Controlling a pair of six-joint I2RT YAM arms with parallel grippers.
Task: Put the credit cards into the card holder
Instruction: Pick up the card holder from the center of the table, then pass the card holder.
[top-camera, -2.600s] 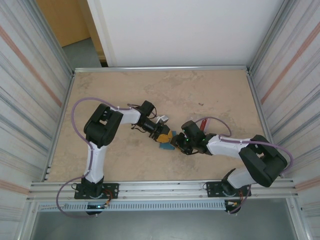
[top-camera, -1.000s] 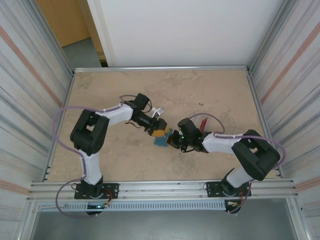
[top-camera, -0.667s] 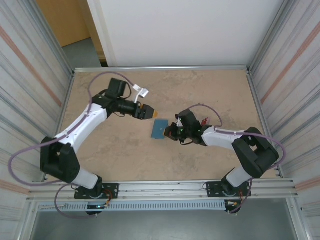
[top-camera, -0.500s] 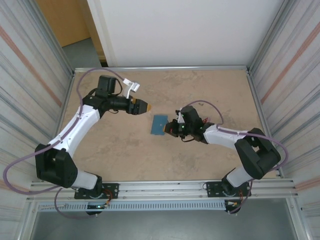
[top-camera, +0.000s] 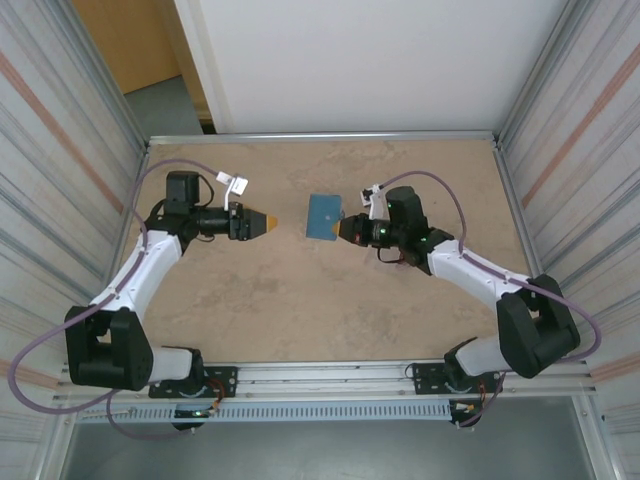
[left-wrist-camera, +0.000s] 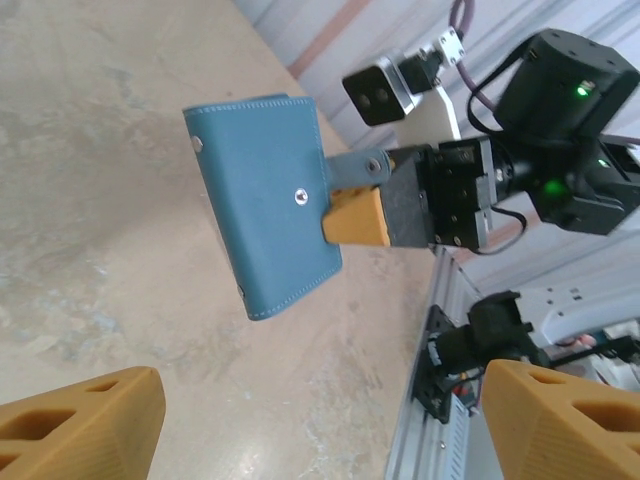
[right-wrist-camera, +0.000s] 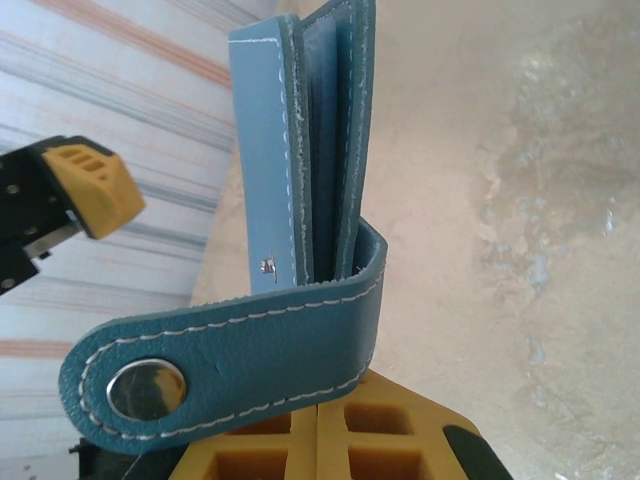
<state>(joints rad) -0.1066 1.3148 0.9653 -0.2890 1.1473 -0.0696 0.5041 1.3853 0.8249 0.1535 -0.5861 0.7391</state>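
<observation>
Teal-blue stitched folding card holder (top-camera: 323, 215) hangs folded over the beige mottled worktop (top-camera: 300, 310). The right pincer (top-camera: 345, 229) has its yellow fingers clamped on one edge of it, and the snap strap curls loose across them. Well apart to its left, the left pincer (top-camera: 268, 222) faces it, jaws spread wide and empty.

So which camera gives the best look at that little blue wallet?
The left wrist view: the wallet shows its whole outer face and snap. The right wrist view sees it edge-on, strap up close; from the top it is a small blue square.
</observation>
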